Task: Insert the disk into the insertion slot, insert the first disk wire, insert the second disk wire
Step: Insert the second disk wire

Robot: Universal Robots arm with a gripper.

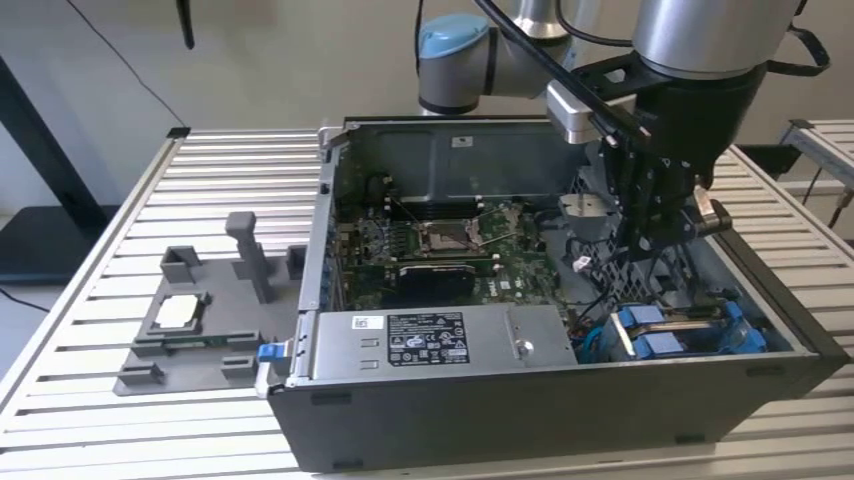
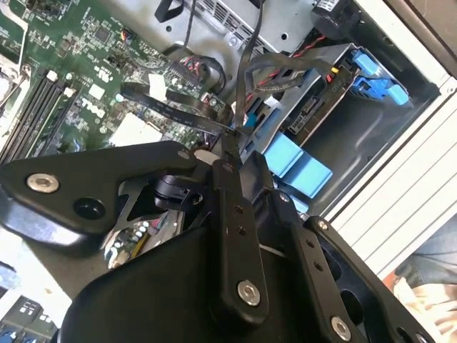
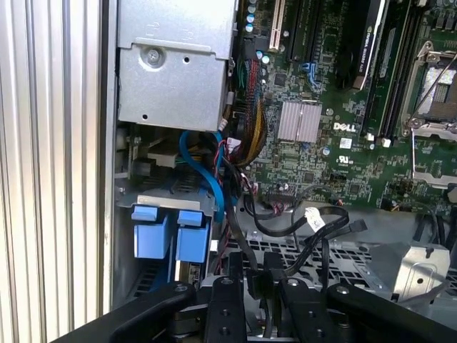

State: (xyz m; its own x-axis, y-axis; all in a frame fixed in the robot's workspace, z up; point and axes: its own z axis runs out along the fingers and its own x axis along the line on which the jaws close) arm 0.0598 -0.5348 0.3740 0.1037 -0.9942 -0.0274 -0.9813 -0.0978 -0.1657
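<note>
The gripper [image 1: 650, 240] hangs inside the open computer case [image 1: 534, 410], over its side towards the exterior view's right, with the arm covering part of the case interior there. In both wrist views the fingers [image 2: 230, 179] sit closed on a black wire [image 3: 246, 250], whose pinched end is hidden between them [image 3: 234, 286]; which connector it carries is hard to make out. The disk [image 1: 681, 320] lies in the insertion slot [image 2: 346, 136] at the case's near corner on the exterior view's right, and its blue carrier rails frame a silver top. In the first wrist view its blue tabs [image 3: 161, 236] cover most of it. The grey power supply [image 1: 427, 340] stands just beside the slot, with the motherboard [image 3: 321, 143] beyond it. The case rests on a slatted surface [image 1: 240, 180].
</note>
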